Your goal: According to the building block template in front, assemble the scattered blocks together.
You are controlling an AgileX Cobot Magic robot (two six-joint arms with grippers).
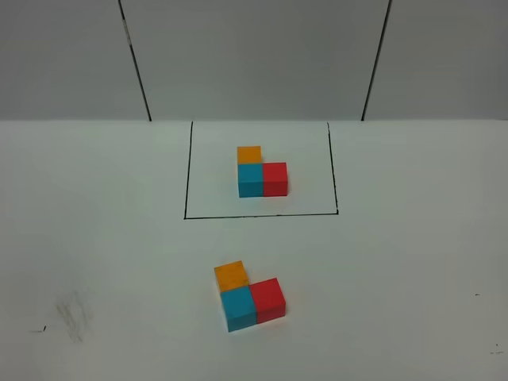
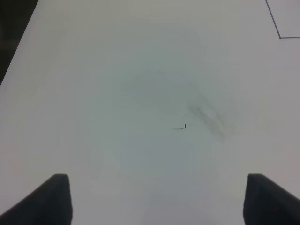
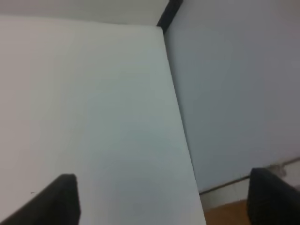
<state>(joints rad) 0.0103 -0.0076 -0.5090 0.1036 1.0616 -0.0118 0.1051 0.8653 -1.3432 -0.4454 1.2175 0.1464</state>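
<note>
The building block template (image 1: 262,176) sits inside the black outline (image 1: 187,178) at the rear of the white surface (image 1: 413,254). The scattered blocks (image 1: 248,295) lie nearer, touching in a matching L. Left end effector (image 2: 157,199) and right end effector (image 3: 164,199) both stand apart, holding nothing.

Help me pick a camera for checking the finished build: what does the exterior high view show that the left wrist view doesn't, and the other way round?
Only the exterior high view shows the blocks: the building block template inside its black outline, and nearer the camera the orange block, cyan block and red block, joined in the same L shape.

Only the left wrist view shows the left gripper, its fingertips wide apart with nothing between them.

Both show the white table, a corner of the outline and a grey smudge.
</note>
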